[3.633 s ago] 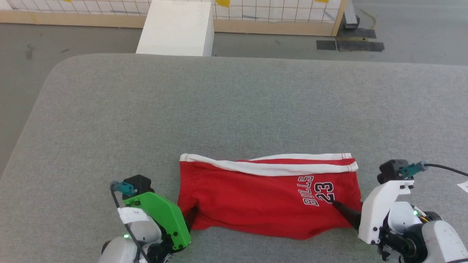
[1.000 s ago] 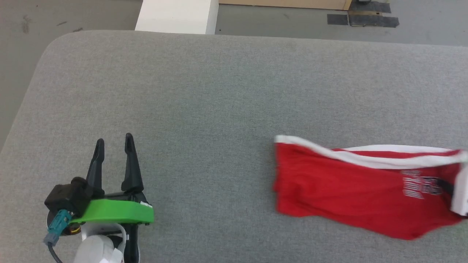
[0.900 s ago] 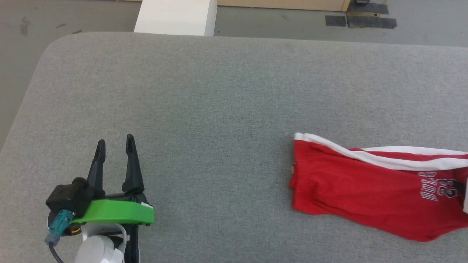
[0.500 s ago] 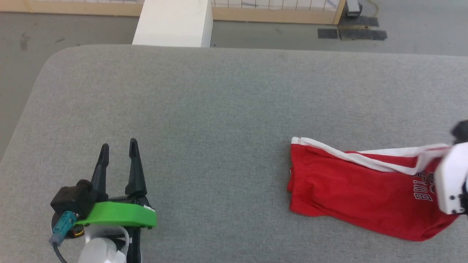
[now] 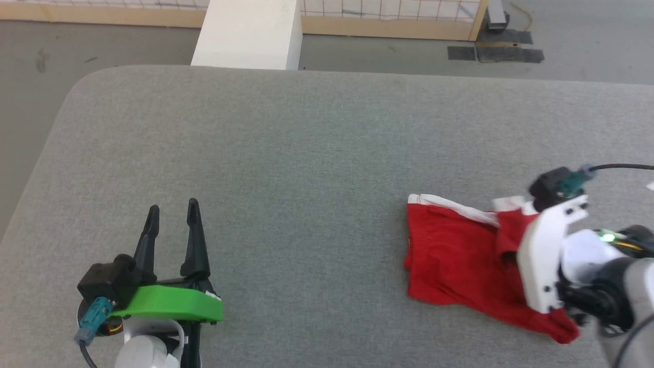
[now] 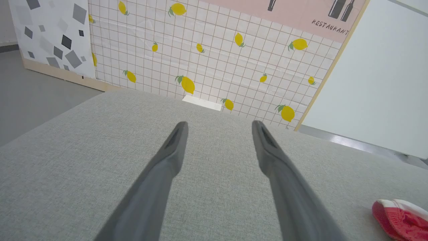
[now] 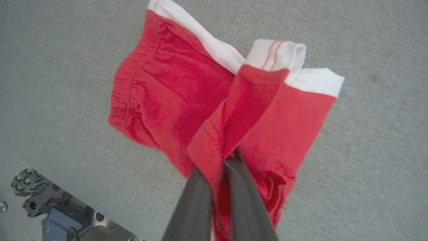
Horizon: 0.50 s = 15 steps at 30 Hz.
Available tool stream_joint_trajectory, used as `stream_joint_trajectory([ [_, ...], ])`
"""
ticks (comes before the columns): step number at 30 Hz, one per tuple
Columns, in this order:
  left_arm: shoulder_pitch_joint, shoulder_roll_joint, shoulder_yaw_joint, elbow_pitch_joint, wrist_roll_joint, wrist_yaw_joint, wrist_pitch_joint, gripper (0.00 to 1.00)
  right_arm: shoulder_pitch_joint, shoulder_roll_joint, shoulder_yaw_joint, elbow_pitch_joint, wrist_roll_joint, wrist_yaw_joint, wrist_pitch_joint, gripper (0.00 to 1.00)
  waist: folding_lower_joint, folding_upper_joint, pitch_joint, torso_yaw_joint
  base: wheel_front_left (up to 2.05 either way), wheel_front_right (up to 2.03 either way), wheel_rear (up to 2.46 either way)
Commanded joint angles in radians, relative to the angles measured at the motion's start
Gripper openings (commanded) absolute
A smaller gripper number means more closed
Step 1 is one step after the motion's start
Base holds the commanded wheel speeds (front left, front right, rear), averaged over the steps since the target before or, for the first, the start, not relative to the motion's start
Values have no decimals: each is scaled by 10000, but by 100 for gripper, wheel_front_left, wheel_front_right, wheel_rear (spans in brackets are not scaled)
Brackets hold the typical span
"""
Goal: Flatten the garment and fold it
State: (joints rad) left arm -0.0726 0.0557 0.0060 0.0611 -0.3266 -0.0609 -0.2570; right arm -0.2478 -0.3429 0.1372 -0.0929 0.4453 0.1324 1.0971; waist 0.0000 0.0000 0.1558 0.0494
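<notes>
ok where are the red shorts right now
The red thin-fabric shorts with white trim lie on the grey table at the right of the head view, one end pinched up in the right tool, far from the left tool.

Right gripper (image 7: 218, 164) comes up from the bottom edge, its two dark fingers (image 7: 245, 201) pinched together on a raised fold of the red shorts (image 7: 167, 90), with fabric caught between the tips. The pinched fold rises toward the camera as a ridge running up to a doubled-over white trim band (image 7: 277, 53). More white trim runs along the top edge to the upper left corner. The gathered waistband (image 7: 122, 93) sits at the left side, puckered. The rest of the shorts lies rumpled on the grey textile surface (image 7: 374, 160). Lower left corner shows dark metal hardware (image 7: 46, 211), probably part of the robot's base, too unclear to name.
</notes>
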Motion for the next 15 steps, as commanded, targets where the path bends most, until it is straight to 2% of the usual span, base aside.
stream_joint_trajectory([
  [1,-35,-32,-2,28,-4,-58,-47,100,-209,247,101,120,101,-17,-212,0,0,0,74,90,0,0,0],
  [15,-128,-44,-72,89,-85,-80,-47,100,-1047,1821,773,1932,-617,-17,-2134,0,0,0,350,368,0,0,0],
])
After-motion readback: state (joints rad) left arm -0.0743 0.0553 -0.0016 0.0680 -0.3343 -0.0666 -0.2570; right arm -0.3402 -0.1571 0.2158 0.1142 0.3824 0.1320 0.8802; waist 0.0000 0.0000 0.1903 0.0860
